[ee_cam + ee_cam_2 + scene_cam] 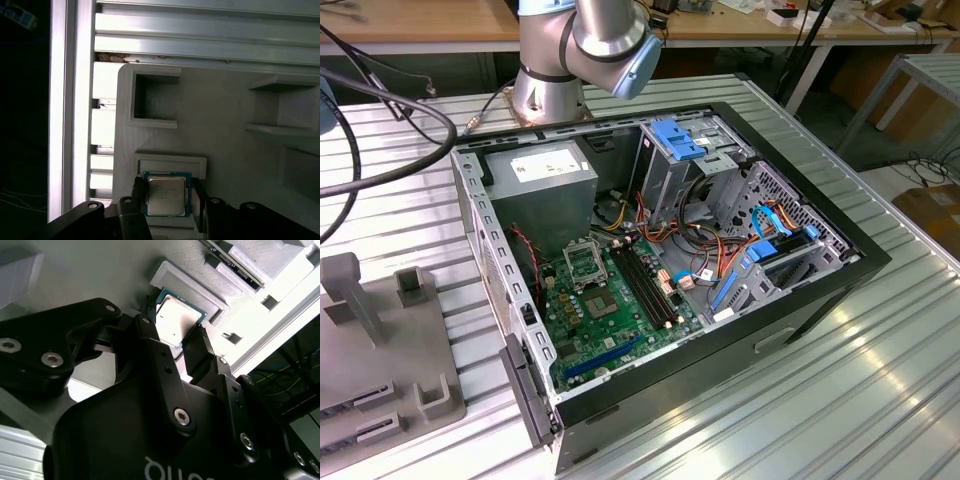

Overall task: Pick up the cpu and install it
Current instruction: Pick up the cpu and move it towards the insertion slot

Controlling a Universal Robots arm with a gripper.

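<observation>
Exterior view's left: grey holder tray (380, 400). First wrist view: cpu (166, 196) flat in its recess, gripper (168, 186) spread astride, narrow gap each side. Risk: off-centre squeeze may tilt chip and jam it on recess lip. Exterior view's centre: motherboard socket (582, 262); skewed grip risks bent pins.

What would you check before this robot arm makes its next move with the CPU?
1. CPU lying flat in its tray recess: ok.
2. Tool centred on the CPU: ok.
3. Tool closed on the CPU: cannot tell.
4. Case open, board exposed: ok.
5. Socket empty and unlatched: cannot tell.
6. Cables off the socket: ok, none seem to cross it.
</observation>
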